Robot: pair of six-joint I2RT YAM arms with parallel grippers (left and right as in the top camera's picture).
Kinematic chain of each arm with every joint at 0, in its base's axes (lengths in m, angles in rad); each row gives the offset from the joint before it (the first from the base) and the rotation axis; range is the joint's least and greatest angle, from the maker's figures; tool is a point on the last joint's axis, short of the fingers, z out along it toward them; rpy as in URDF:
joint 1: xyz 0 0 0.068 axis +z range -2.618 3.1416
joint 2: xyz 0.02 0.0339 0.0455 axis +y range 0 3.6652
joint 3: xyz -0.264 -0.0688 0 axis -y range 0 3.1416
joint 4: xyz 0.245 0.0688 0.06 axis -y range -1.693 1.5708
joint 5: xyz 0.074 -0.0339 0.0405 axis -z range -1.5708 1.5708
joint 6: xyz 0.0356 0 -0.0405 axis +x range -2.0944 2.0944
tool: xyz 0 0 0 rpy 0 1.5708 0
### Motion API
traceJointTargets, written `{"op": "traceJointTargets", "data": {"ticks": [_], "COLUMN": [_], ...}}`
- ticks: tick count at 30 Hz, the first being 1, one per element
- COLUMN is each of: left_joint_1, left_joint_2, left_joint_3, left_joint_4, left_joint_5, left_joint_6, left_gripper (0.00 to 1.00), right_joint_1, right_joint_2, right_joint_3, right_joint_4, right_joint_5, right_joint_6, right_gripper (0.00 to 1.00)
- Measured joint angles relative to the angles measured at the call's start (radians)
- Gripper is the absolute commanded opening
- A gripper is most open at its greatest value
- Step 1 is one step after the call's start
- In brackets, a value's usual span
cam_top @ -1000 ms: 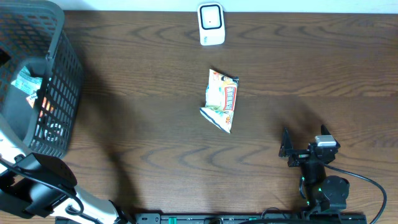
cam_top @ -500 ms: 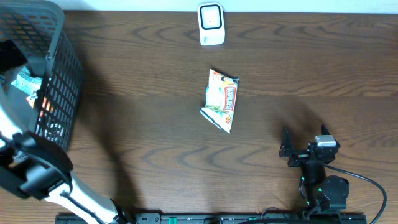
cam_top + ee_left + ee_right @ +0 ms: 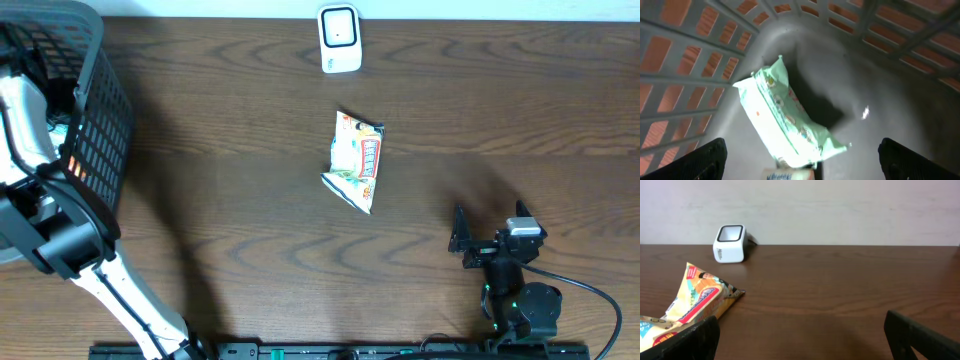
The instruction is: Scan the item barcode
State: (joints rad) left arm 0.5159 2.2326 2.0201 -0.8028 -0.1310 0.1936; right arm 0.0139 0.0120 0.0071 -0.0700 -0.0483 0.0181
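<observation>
Overhead has the basket [image 3: 95, 150] at the far left, and inside it the left gripper [image 3: 807, 162] hovers with jaws wide apart and nothing held. Just below it a pale green pack [image 3: 785, 122] lies tilted on the basket floor. This looks like the pick-up step. Next comes a drop, a straddle of that soft, crinkly pack, then a squeeze. No barcode can be made out on it. The scanner [image 3: 339, 39] waits at the far edge, with an orange snack packet [image 3: 357, 160] lying mid-table. The right gripper [image 3: 802, 337] rests near right, jaws apart and empty.
</observation>
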Motion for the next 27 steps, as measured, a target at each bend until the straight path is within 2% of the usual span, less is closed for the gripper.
{"op": "traceJointTargets", "data": {"ticks": [9, 27], "left_joint_1": [0.012, 0.021], "left_joint_2": [0.037, 0.064], "left_joint_3": [0.0, 0.0], "left_joint_4": [0.041, 0.049], "left_joint_5": [-0.044, -0.034], "left_joint_6": [-0.143, -0.258], "left_gripper": [0.95, 0.95], "right_joint_1": [0.0, 0.0], "right_joint_2": [0.0, 0.0], "right_joint_3": [0.0, 0.0], "right_joint_4": [0.0, 0.0], "right_joint_5": [0.0, 0.0], "right_joint_6": [0.0, 0.0], "right_gripper": [0.99, 0.99]}}
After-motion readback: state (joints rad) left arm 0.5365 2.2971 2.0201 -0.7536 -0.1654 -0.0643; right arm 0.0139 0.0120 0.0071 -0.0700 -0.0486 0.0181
